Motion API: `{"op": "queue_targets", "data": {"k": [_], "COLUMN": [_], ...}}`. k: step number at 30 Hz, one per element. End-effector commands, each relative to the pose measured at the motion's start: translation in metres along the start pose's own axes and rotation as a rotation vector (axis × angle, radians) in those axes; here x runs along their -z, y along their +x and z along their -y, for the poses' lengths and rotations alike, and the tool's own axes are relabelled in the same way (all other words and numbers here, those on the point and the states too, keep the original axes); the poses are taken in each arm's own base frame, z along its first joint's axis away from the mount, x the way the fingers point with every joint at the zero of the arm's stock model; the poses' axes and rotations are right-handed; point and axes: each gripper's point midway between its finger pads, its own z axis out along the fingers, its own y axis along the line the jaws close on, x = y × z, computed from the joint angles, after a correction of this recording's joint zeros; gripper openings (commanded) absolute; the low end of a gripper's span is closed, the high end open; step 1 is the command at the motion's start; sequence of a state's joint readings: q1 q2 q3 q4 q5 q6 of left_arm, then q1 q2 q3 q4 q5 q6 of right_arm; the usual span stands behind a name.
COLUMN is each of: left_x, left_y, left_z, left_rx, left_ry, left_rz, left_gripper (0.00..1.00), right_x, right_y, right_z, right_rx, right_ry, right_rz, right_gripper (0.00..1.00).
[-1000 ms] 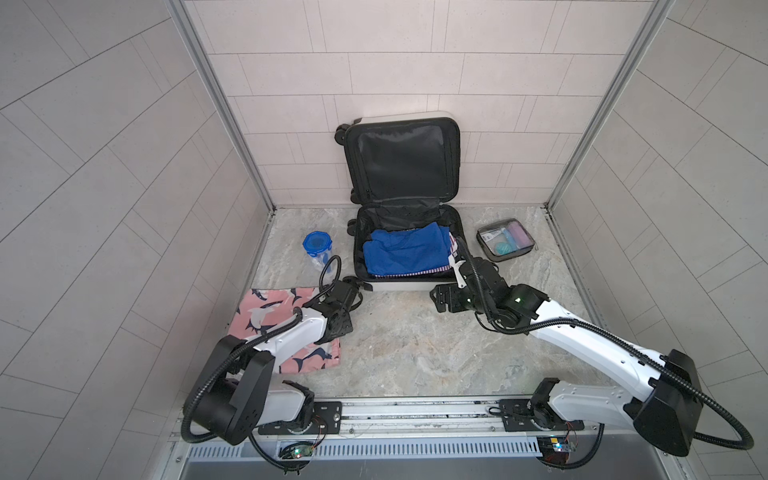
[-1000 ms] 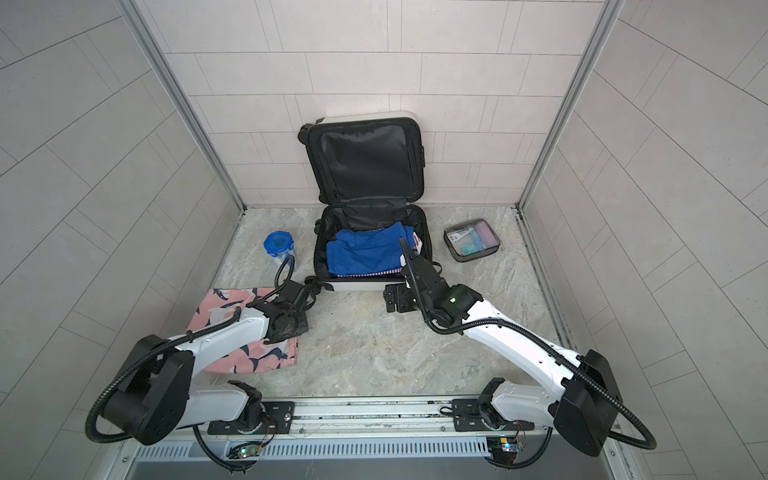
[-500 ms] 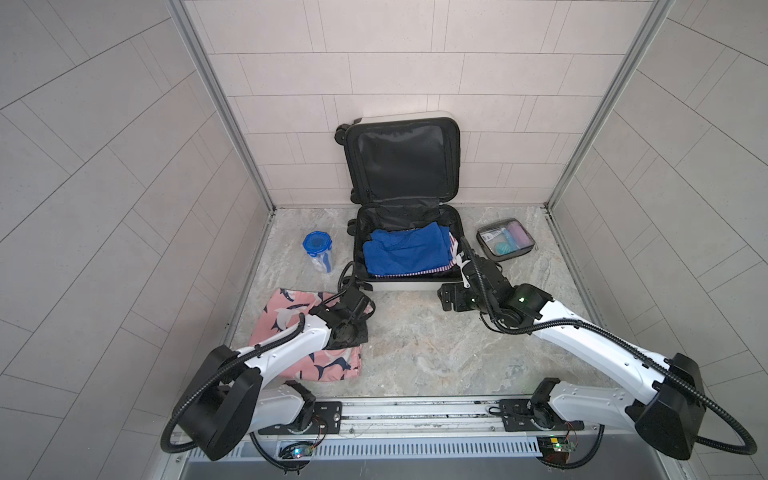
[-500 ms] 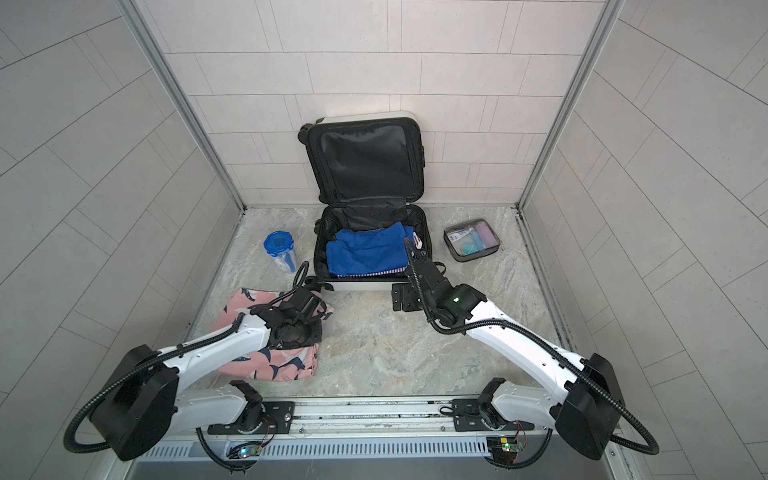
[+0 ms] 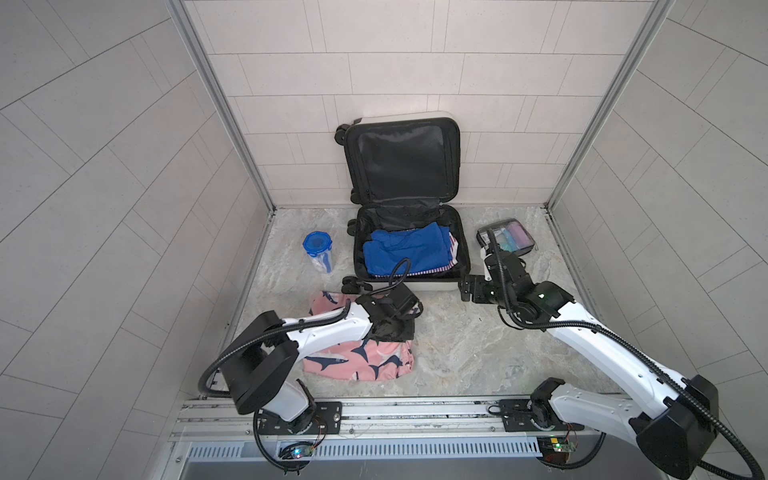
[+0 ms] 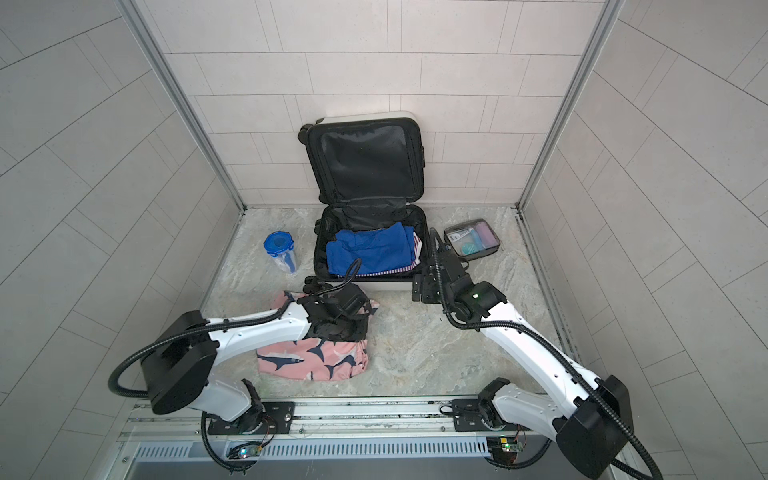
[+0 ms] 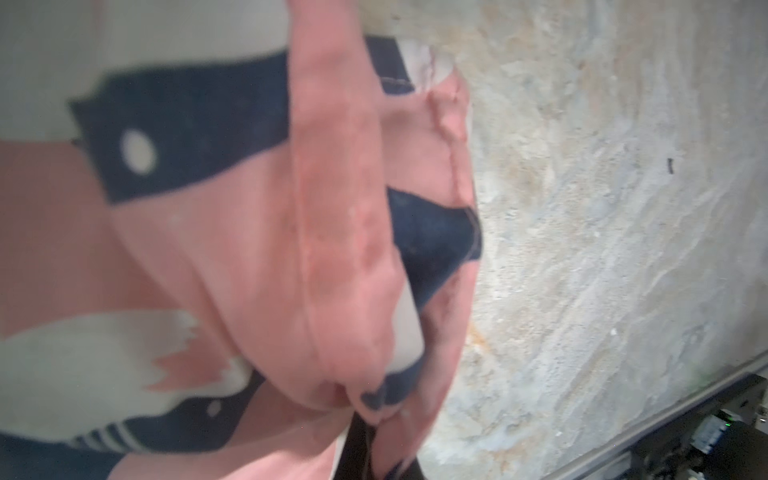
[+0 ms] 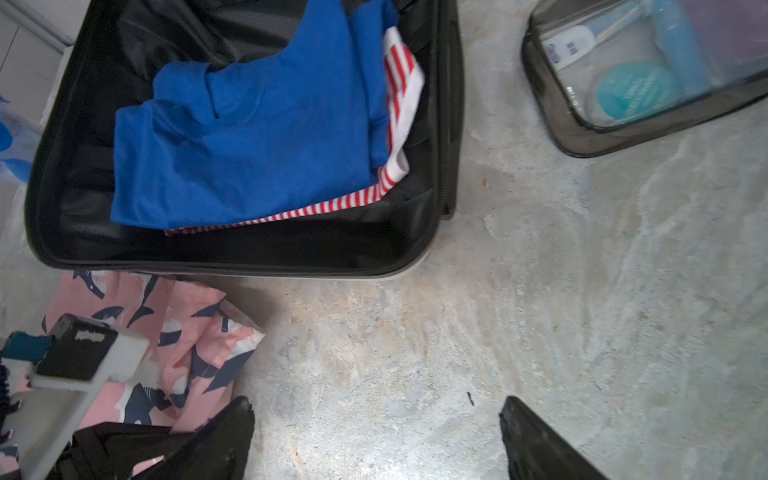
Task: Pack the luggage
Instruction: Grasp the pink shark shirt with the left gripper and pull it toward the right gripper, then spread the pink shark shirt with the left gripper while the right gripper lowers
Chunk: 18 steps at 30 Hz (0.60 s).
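The luggage (image 5: 403,166) (image 6: 365,162) lies open at the back wall, its lid leaning upright. In its lower half (image 8: 249,253) lie a blue garment (image 5: 405,251) (image 8: 249,137) and, under it, a red-and-white striped one (image 8: 397,83). In front of it on the floor is a pink shark-print garment (image 5: 357,359) (image 6: 311,359) (image 8: 183,328). My left gripper (image 5: 392,326) (image 7: 370,419) is shut on a bunched fold of that garment (image 7: 340,208). My right gripper (image 5: 473,289) (image 8: 376,407) hangs open over bare floor by the luggage's front right corner, holding nothing.
A clear cup with a blue lid (image 5: 318,251) (image 6: 280,251) stands left of the luggage. A clear toiletry pouch (image 5: 509,237) (image 8: 648,75) lies to its right. Tiled walls close in three sides; the arm rail (image 5: 395,415) runs along the front.
My left gripper has closed fully on the pink garment and dragged it right, toward the middle of the floor. My right gripper has drifted slightly right, still open.
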State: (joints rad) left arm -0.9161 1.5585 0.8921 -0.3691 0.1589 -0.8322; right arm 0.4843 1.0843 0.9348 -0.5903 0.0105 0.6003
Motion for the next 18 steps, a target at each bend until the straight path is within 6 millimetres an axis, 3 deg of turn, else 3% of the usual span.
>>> {"op": "queue_targets", "data": {"k": [1,8,12,13,17,18], "left_x": [-0.008,-0.034,-0.038,-0.038,-0.034,-0.032], "left_y": [-0.012,-0.008,-0.010,-0.011,-0.017,-0.017], "left_z": [0.050,0.127,0.154,0.157,0.161,0.161], "left_rx": [-0.005,-0.091,-0.143,-0.153,-0.175,-0.182], "left_ry": [0.123,0.237,0.274,0.278,0.276,0.278], "left_rz": [0.031,-0.009,-0.002,0.001,0.028,0.032], "left_gripper": [0.00,0.01,0.08,0.12,0.50,0.54], "right_x": [0.006,0.012,0.015,0.016,0.018,0.018], "right_y": [0.007,0.009,0.009,0.009,0.008,0.008], "right_z": [0.023,0.056,0.063,0.064,0.066,0.066], "right_rx": [-0.019,-0.092,-0.111,-0.114,-0.122,-0.124], "right_ry": [0.032,0.066,0.074,0.076,0.077,0.079], "right_rz": [-0.028,-0.048,-0.041,-0.040,-0.037,-0.037], "right_gripper": [0.94,0.94,0.94,0.94,0.95,0.95]}}
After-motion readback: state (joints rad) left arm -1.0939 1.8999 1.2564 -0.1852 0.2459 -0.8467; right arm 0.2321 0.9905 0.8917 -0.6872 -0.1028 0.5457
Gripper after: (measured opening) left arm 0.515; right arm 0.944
